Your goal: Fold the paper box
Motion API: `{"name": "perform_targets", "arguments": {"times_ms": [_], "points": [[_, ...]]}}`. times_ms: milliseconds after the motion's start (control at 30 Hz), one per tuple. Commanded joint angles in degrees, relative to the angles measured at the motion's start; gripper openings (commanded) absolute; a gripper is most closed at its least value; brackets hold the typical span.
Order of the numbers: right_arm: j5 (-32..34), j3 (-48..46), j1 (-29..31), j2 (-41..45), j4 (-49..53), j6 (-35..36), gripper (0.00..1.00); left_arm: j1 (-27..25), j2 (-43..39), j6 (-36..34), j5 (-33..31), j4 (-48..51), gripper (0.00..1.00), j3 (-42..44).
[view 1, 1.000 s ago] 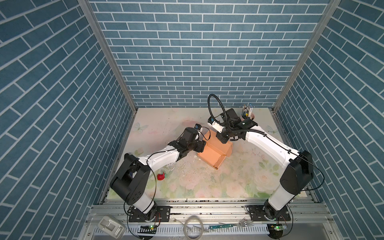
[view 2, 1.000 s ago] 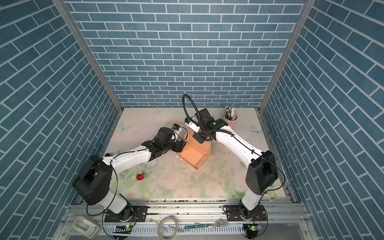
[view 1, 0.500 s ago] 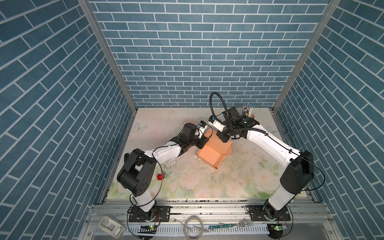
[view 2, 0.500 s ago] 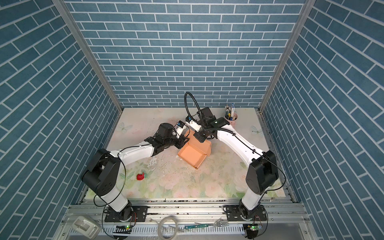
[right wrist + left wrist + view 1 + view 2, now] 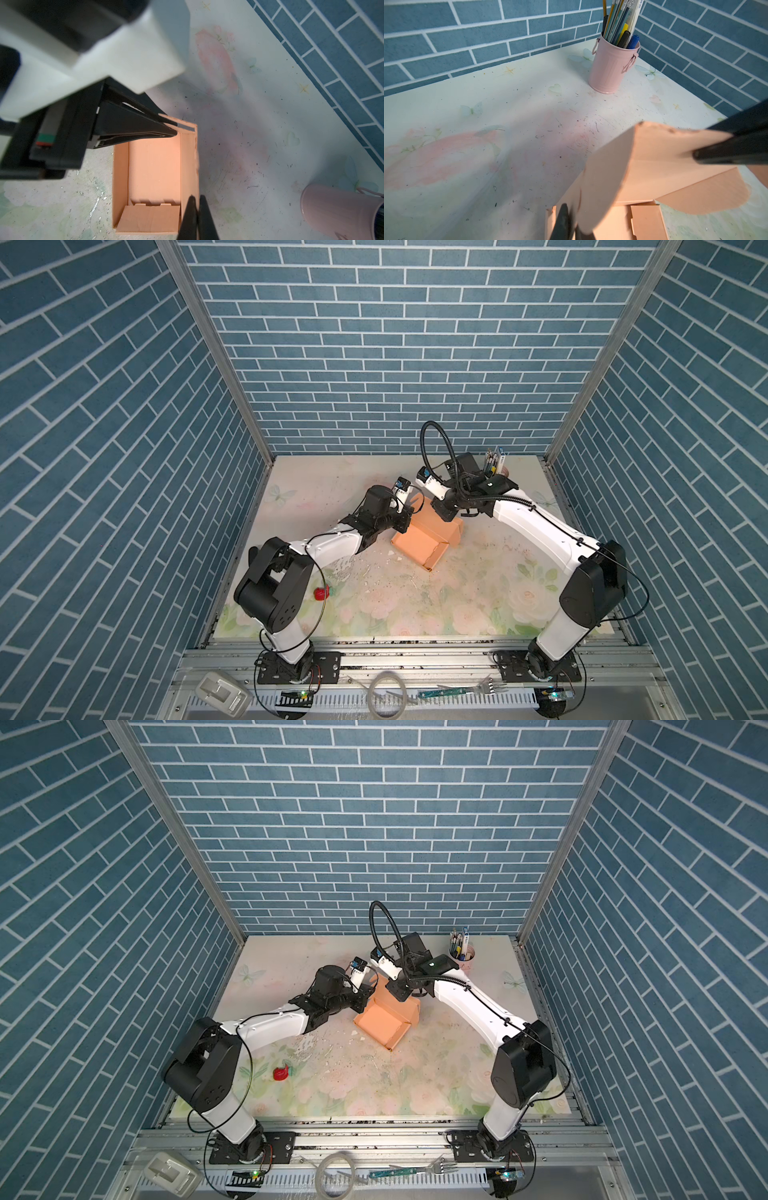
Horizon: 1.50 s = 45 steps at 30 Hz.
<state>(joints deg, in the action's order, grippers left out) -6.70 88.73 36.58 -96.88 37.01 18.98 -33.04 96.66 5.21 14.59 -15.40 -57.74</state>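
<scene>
Paper box, walls up, is sitting between the two sets of jaws, its lid flap standing open in the pinching left gripper, while the right gripper is clamping the raised lid's edge. Lid closing seems in hand, calling for swinging the flap over and tucking it. Arms are hiding the box's far edge in both top views.

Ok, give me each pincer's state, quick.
Left pincer: closed, gripping a flap of the box.
Right pincer: closed, gripping the box's lid.
</scene>
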Motion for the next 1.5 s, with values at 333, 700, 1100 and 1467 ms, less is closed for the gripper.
{"name": "perform_targets", "arguments": {"times_ms": [333,700,1100,1467], "points": [[0.61,-6.51,-0.19,7.79,-11.71,-6.85,0.30,0.08,0.27,5.10,-6.71,-4.48,0.02,3.05],[9.64,-29.36,-0.99,30.01,-31.39,-16.63,0.48,-0.01,-1.04,6.74,-9.54,-4.49,0.01,4.69],[0.18,-45.49,-11.06,38.78,-36.52,-22.29,0.51,-0.71,-3.49,5.97,-9.76,-2.92,0.01,5.97],[-13.69,-47.69,-17.14,28.36,-47.23,-21.28,0.52,-0.98,-4.64,5.97,-9.84,-2.02,0.01,6.57]]}}
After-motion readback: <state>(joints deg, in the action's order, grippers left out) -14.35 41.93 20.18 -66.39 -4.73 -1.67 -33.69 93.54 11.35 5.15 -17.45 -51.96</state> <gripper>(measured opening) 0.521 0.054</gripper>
